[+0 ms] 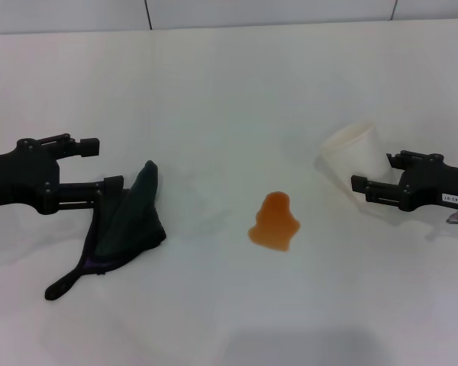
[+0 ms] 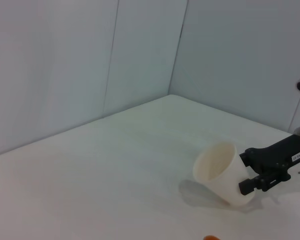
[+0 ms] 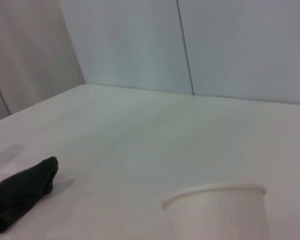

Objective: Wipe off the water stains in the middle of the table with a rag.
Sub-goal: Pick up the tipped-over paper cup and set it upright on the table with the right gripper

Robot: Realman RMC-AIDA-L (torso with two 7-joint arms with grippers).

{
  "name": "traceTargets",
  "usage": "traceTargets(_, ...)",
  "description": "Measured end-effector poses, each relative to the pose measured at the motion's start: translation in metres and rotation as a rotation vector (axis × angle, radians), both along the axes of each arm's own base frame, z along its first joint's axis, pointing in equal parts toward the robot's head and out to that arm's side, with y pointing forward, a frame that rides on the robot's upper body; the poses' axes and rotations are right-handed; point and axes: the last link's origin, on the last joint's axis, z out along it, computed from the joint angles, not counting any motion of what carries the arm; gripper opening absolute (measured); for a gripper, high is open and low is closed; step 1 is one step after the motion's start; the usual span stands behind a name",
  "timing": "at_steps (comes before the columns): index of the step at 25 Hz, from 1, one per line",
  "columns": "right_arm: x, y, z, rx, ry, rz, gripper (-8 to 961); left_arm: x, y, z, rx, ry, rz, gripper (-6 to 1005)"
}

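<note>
The left gripper [image 1: 99, 164] hovers well above the rag [image 1: 126, 225], jaws spread — the dark cloth lies crumpled on the table [image 1: 214, 91], well left of the water stains [image 1: 275, 221]. Soft and limp, it likely wants pinching at its bunched peak. The right gripper [image 1: 366, 183] clasps a white paper cup [image 1: 355, 156].
</note>
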Motion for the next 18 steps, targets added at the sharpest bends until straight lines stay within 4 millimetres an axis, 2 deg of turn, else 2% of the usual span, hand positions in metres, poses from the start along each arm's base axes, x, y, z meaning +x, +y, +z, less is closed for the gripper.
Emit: traceTargets(18,-0.0027,-0.0017,0.0009,0.018,0.042,0.017,706,0.0014,0.0021,0.0024,0.0,0.004,-0.009,866)
